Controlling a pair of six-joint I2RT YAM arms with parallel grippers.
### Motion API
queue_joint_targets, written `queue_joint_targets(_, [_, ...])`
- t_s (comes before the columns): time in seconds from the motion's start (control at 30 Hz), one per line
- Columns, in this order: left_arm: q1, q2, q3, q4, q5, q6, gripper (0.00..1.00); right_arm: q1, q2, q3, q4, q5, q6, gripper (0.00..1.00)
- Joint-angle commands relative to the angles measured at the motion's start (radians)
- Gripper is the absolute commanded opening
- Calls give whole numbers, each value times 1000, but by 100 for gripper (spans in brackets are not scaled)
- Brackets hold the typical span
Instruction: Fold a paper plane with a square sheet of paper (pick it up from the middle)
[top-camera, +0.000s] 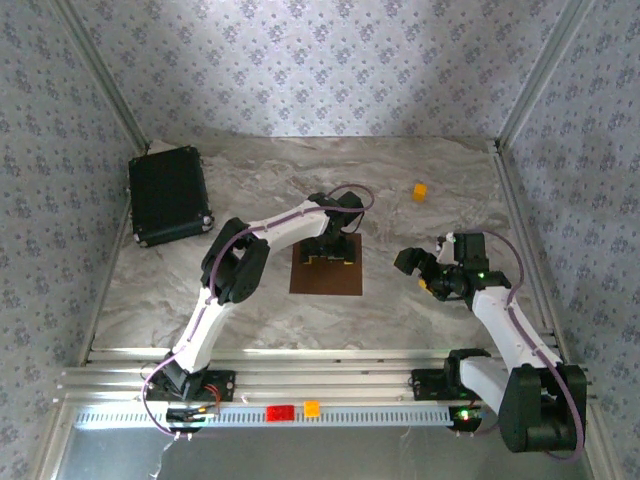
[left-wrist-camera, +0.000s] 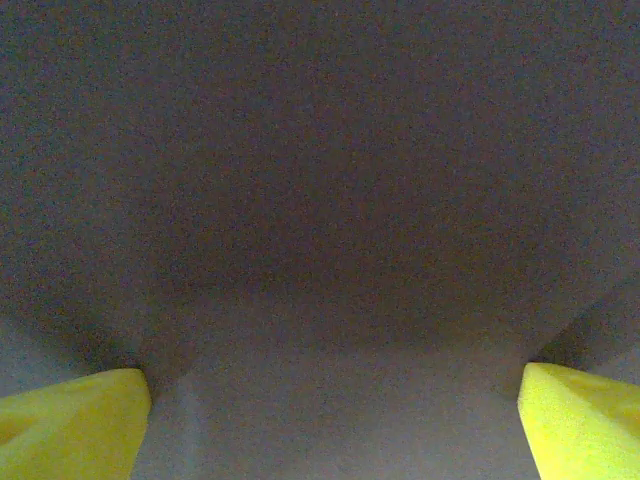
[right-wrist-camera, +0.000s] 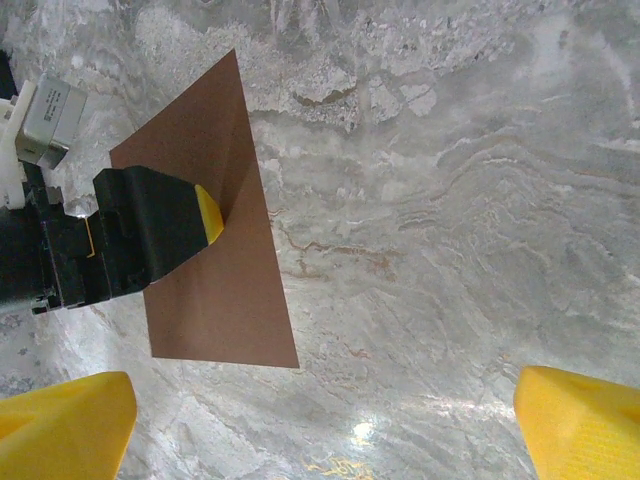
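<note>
We are at the opening step, the pick-up from the middle. The square sheet of paper (top-camera: 326, 278) lies flat and unfolded at the centre of the marble table (top-camera: 390, 320), with no crease that we can see.

The left gripper (top-camera: 329, 252) hangs over the sheet's far half. Its jaws are released and spread wide. In the left wrist view its 2 yellow pads (left-wrist-camera: 70, 425) sit at the lower corners with dark brown paper between them. From the right wrist view, 1 pad appears to reach the sheet's surface, but we cannot tell whether it presses down. Nothing is grasped.

The right gripper (top-camera: 428, 270) hovers at 3 o'clock of the sheet, clear of it, jaws fully released and holding nothing.

The black case (top-camera: 168, 195) sits at 10 o'clock and a small orange block (top-camera: 420, 190) at 1 o'clock, both well apart from the sheet.

We judge that the next move calls for the left pads to bear on the paper and close. That should bunch a ridge near the middle for lifting. The thin sheet may slide on the smooth marble instead.
</note>
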Motion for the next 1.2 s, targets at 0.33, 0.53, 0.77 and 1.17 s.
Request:
queue_joint_targets(0.33, [-7, 72, -49, -14, 52, 19, 91, 0, -25, -6, -25, 27, 23, 99])
queue_joint_targets(0.53, [-8, 41, -49, 11, 65, 51, 75, 0, -33, -9, -26, 39, 24, 99])
queue_joint_targets(0.77, [-7, -36, -86, 85, 81, 69, 60, -10, -28, -8, -72, 70, 134, 99])
queue_joint_targets(1.17, [37, -212, -311, 413, 235, 27, 48, -96, -46, -6, 29, -31, 101, 99])
